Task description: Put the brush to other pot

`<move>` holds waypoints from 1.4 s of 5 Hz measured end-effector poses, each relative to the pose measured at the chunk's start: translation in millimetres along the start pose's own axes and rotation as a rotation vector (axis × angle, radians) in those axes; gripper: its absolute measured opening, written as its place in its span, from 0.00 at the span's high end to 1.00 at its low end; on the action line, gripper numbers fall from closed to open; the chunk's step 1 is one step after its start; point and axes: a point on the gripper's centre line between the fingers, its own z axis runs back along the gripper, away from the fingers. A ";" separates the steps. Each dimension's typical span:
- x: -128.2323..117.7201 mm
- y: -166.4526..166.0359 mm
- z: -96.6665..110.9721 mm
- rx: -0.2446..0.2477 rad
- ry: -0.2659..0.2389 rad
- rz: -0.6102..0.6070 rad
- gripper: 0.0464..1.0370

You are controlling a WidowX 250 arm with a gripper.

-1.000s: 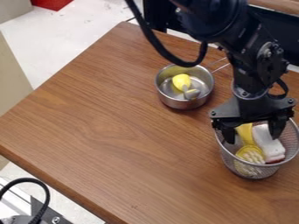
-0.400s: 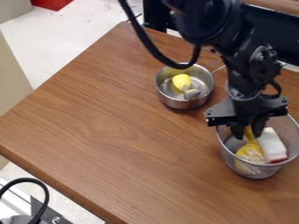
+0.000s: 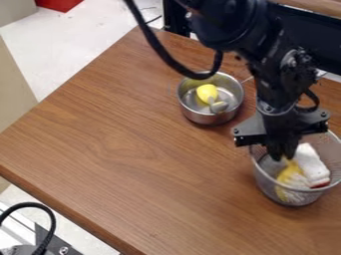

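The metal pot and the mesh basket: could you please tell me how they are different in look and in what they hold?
The metal pot has solid, shiny walls; the mesh basket has see-through walls. The pot holds a yellow object and a grey one, while the basket holds the yellow brush and a white-and-red object. The gripper is at the basket, not at the pot. Both are round, open-topped and upright on the table.
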 end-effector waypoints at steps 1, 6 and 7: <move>-1.8 6.3 7.3 0.015 0.013 -0.018 0.99; 7.3 -7.3 44.6 -0.090 -0.246 0.028 0.99; 5.4 -8.7 63.8 -0.105 -0.248 0.061 0.99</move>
